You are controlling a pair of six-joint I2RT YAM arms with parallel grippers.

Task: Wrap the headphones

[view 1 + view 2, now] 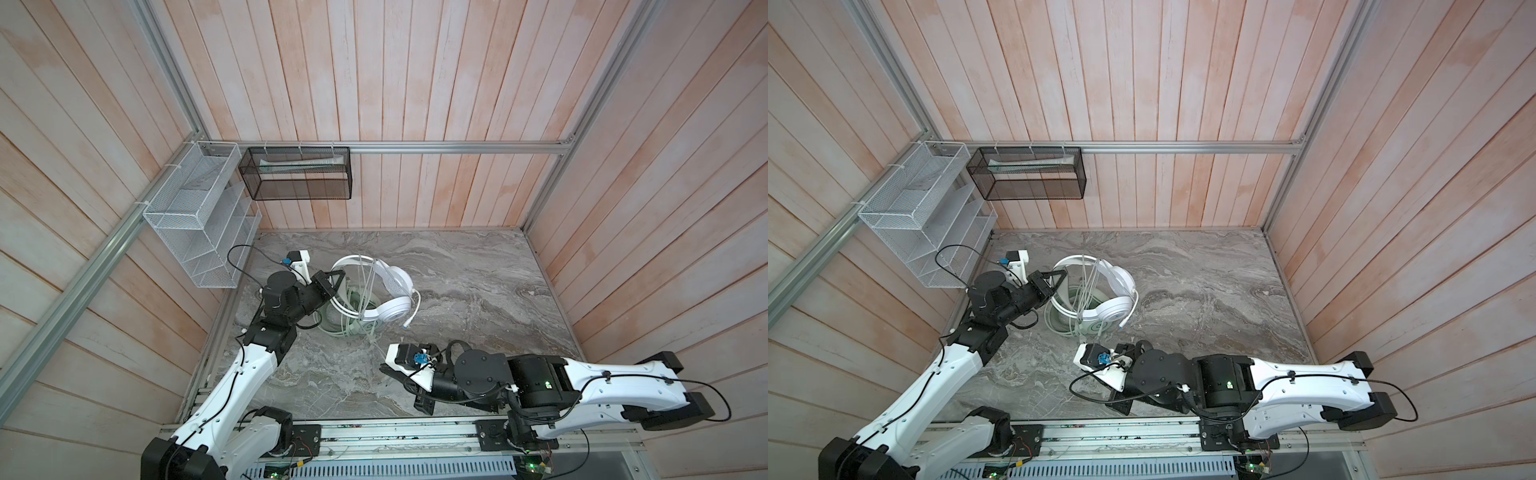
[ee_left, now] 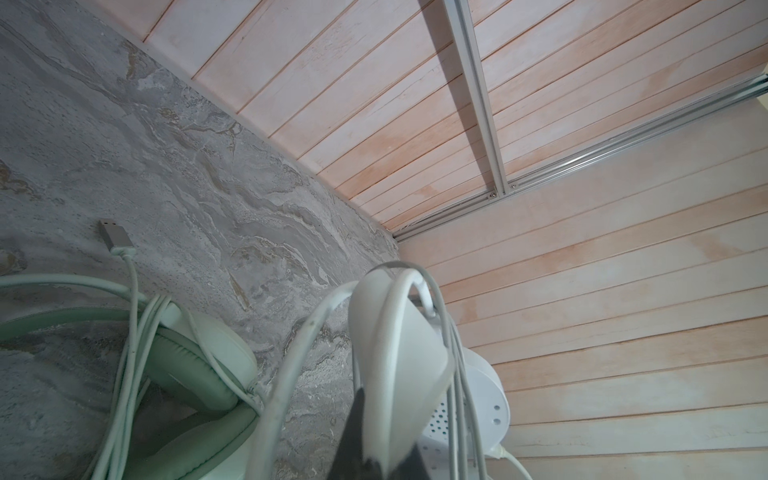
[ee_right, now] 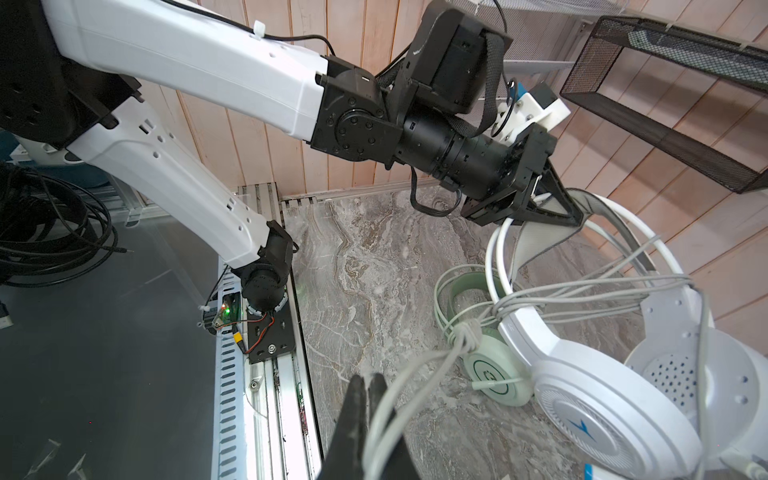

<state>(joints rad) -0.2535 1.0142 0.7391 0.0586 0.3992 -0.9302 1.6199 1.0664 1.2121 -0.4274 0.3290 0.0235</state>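
Where the tabletop [image 1: 478,291] met its front edge, we found the right gripper [image 3: 368,380] low over the marble, about midway along that edge. Its jaws were pressed together, and as far as we could tell from the wrist view, they were pinching the white cord [image 3: 464,332]. From there the cord ran up and back to a knot beside the headsets.

Farther in, toward the left edge, the mint-green headset [image 3: 494,365] lay flat on the tabletop. One ringed cup faced the front and its own cord was looped around it. That cord's USB plug [image 2: 114,237] rested on the bare marble just beside it.

The white headset [image 1: 395,282] stood over the green one. Its cups were down near the tabletop, touching the green cup, and several turns of white cord crossed its frame. Its headband [image 2: 399,353] was raised toward the left edge. There the left gripper [image 3: 569,214] had its jaws clamped on the band's padded strip.

Beyond the back-left corner, a white wire basket [image 1: 195,216] and a black mesh basket [image 1: 299,174] hung on the wooden walls.
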